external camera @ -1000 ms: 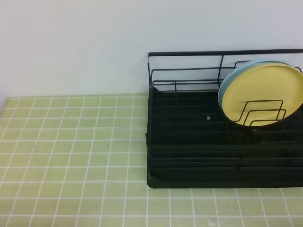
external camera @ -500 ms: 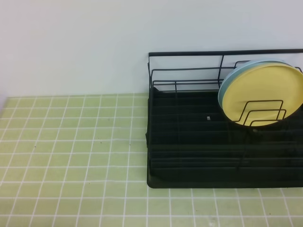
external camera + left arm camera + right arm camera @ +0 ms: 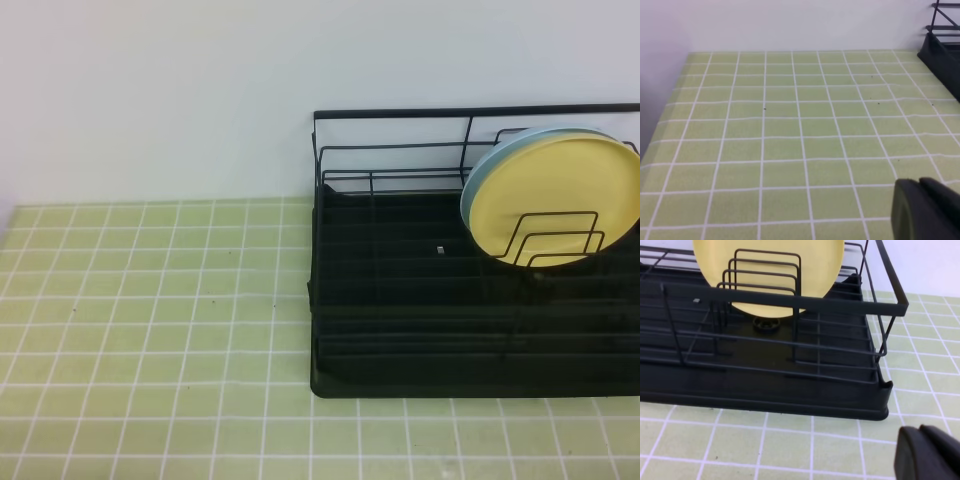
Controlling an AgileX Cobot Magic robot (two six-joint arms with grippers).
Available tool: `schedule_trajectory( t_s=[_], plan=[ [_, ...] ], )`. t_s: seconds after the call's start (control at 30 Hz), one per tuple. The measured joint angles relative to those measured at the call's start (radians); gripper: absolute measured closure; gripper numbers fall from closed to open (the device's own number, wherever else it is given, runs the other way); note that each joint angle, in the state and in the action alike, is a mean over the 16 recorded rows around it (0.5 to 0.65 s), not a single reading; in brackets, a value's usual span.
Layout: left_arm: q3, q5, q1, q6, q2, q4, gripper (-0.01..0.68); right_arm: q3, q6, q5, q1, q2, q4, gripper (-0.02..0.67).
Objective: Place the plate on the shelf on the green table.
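High view: green table (image 3: 150, 300) across the lower left and along the bottom, small pale green squares with white lines. White wall (image 3: 150, 90) above it. Black shelf (image 3: 400, 330) on the right side of the frame, sitting on the tiles, running off the right edge. Yellow plate (image 3: 545, 200) in the upper right, standing on its edge inside the shelf, leaning back. Behind it, a light blue plate (image 3: 480, 170), only a thin strip showing at the left and top. Bent black wire dividers (image 3: 555, 238) in front of the yellow one. Tiny pale speck on the black tray near the middle, too small to tell what. No arms or grippers in this view.

Left wrist view: tiles over almost the whole frame, wall along the top. Corner of the shelf (image 3: 945, 52) at the upper right. Left gripper (image 3: 925, 210) at the lower right, a dark shape over the tiles, shut tight, holding nothing.

Right wrist view: shelf (image 3: 765, 385) filling the upper and middle part, seen from the front. Plate (image 3: 770, 255) at the top middle, upright behind the wire dividers (image 3: 765, 275), top cut off by the frame. Green table (image 3: 765, 445) along the bottom and at the right. Right gripper (image 3: 927, 452) at the lower right corner, dark, shut tight, holding nothing, apart from the shelf.
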Motion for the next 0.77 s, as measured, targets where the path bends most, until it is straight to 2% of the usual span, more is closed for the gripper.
schedule_trajectory(
  t_s=[0.77],
  plan=[
    [0.0, 0.0, 0.0, 0.0, 0.0, 0.0, 0.675, 0.0, 0.001, 0.0, 0.0, -0.003, 0.0, 0.653]
  ],
)
